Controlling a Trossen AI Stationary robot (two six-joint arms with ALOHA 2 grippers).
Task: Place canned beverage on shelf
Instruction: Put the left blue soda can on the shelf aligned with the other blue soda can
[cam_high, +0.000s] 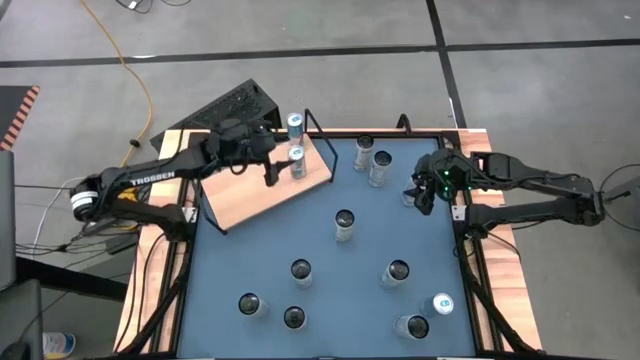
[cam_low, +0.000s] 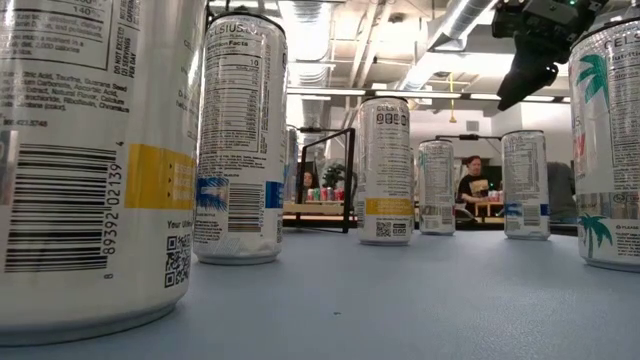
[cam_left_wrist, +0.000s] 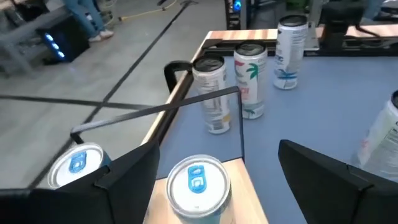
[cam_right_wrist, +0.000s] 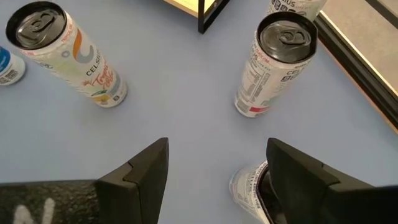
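Pale-wood flat shelf (cam_high: 250, 190), thin black wire frame, cylindrical metal can (cam_high: 297, 160)

In the high view, the shelf (cam_high: 262, 188) at upper left is bare over its lower left half, with two cans (cam_high: 296, 160) and the black wire frame (cam_high: 322, 150) crowding its upper right end. Across the blue table (cam_high: 330, 285), scattered upright cans (cam_high: 344, 224) leave open space at centre left.

twelve cans (cam_high: 345, 224), one shelf (cam_high: 250, 190), two arms (cam_high: 150, 180)
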